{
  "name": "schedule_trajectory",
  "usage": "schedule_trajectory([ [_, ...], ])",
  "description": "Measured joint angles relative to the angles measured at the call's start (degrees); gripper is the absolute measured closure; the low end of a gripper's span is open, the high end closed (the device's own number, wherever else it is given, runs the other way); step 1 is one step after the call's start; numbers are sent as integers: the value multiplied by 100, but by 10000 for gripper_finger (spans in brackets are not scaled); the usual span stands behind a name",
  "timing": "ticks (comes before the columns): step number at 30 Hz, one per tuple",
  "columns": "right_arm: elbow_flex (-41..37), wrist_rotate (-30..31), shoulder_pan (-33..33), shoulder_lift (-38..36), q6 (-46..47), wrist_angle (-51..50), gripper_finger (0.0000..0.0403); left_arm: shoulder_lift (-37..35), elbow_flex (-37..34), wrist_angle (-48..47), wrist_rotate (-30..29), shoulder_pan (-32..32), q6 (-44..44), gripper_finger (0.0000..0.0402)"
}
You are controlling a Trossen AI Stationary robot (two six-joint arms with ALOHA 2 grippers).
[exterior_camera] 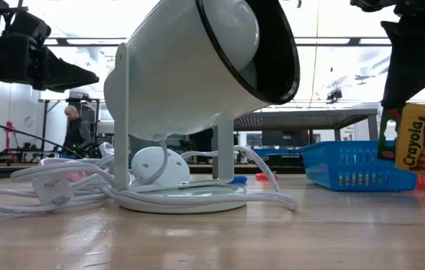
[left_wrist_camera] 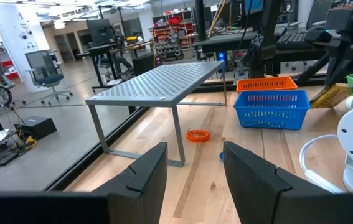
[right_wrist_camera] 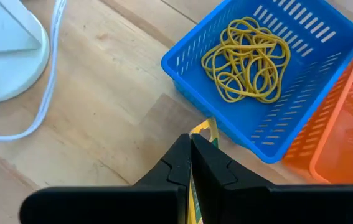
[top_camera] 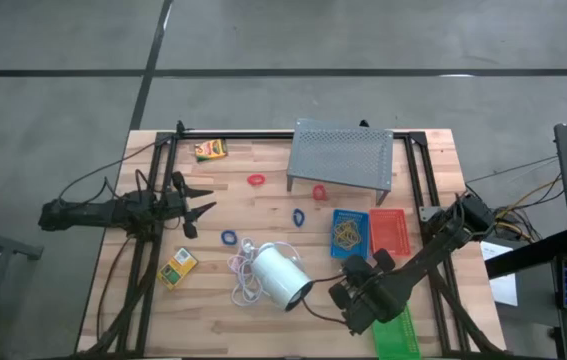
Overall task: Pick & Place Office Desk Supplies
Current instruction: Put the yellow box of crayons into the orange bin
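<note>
Right gripper (right_wrist_camera: 192, 163): clamped on yellow crayon box (exterior_camera: 422, 140), raised just beside blue tray (right_wrist_camera: 269, 118) of tan rubber bands (right_wrist_camera: 246, 59). Left gripper (left_wrist_camera: 192, 171): fingers parted, empty, well apart from blue tray, facing grey perforated stand (left_wrist_camera: 157, 84).

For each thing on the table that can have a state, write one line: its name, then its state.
Blue plastic tray: holds tan rubber bands.
Red plastic tray: looks empty.
Green plastic tray: partly under the right arm.
Right gripper: shut on a yellow crayon box, lifted off the table.
Left gripper: open, empty.
White cylinder lamp: tilted on its stand, cord loose.
</note>
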Motion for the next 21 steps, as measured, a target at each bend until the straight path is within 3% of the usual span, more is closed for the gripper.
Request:
schedule_trajectory([
  [21,0,-44,7,-691,789,-320,395,-2,0,1,-1,0,0,242],
])
